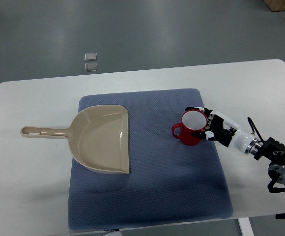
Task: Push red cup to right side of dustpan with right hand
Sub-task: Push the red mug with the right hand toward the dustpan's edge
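A red cup (191,129) with a white inside stands upright on the blue mat (147,187), its handle pointing left. It is to the right of a beige dustpan (100,140), whose handle points left off the mat. My right hand (206,124) comes in from the right edge and touches the cup's right side, with its fingers (197,110) curled partly around the rim and wall. The left arm is out of view.
The mat lies on a white table (29,196). Two small clear tiles (90,61) lie on the grey floor beyond the table's far edge. My right forearm (275,157) hangs over the table's right front corner.
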Robot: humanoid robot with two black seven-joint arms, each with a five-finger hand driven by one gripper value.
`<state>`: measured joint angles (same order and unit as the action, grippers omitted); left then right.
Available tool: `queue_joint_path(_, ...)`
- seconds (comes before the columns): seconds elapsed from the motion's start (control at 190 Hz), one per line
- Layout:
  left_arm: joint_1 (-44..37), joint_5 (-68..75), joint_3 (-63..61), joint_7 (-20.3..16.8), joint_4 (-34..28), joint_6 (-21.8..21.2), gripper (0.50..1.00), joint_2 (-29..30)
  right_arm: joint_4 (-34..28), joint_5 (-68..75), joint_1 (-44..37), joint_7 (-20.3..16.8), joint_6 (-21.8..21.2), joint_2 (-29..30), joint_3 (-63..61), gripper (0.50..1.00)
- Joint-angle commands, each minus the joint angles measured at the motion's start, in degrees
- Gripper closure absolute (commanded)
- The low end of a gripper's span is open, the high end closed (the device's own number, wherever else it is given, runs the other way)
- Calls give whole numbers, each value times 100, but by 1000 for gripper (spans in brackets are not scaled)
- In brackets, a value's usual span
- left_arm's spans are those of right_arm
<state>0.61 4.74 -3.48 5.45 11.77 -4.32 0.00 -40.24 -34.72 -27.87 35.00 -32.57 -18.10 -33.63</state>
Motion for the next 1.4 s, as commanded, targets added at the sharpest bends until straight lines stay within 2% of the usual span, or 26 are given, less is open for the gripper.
queue_joint_path(0.0, 0, 0, 5, 0, 1, 1, 500, 0, 78, 0, -8, 0, 32, 53, -3, 566)
queue_joint_path(0.765, 0, 0, 5, 0, 1, 1, 500, 0, 201, -18, -78, 0, 480, 650, 23, 568)
queue_joint_path(0.971, 0, 0, 5, 0, 1, 1, 500, 0, 192, -483, -122, 0, 638, 896, 5, 568)
queue_joint_path(1.393, -9, 0, 5, 0, 1, 1, 500, 0, 166, -519, -360, 0, 656, 1107, 76, 568)
